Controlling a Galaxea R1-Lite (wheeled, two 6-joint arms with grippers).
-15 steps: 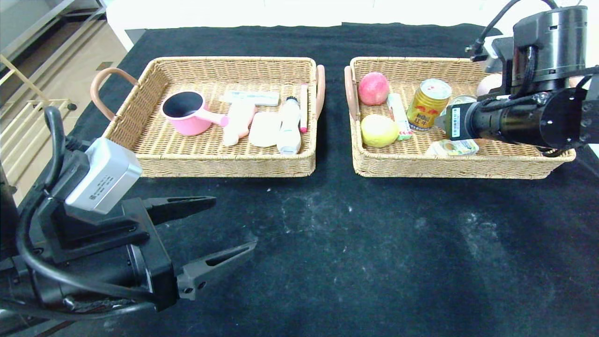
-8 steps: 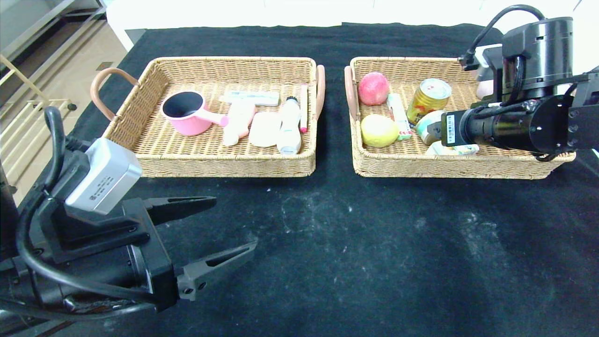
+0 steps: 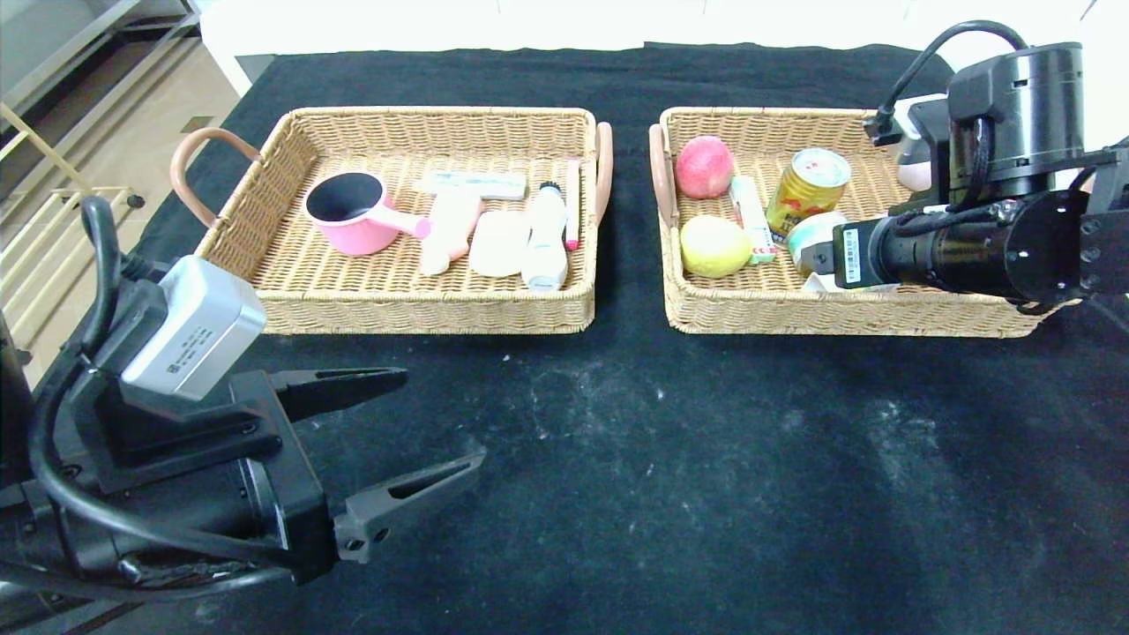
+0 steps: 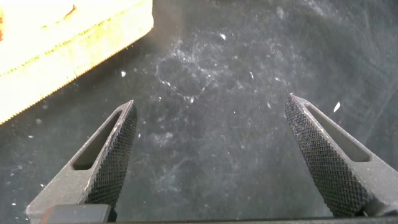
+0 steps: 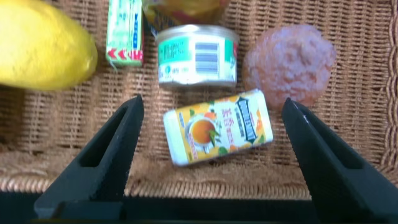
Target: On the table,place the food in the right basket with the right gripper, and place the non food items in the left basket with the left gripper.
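The right basket holds a red apple, a lemon, a gum strip, a gold can and a tin can lying on its side. My right arm hangs over that basket's front right part. My right gripper is open and empty above a yellow drink box, with the tin can and a pink lump just beyond. My left gripper is open and empty over bare cloth.
The left basket holds a pink pot, a white bottle, a toothpaste box and other pale items. A black cloth covers the table. The lemon lies beside the gum strip.
The right arm has drifted slightly toward the basket's front edge. The tin can, half hidden behind the arm a second ago, now lies further left, still partly hidden. The left arm has not moved.
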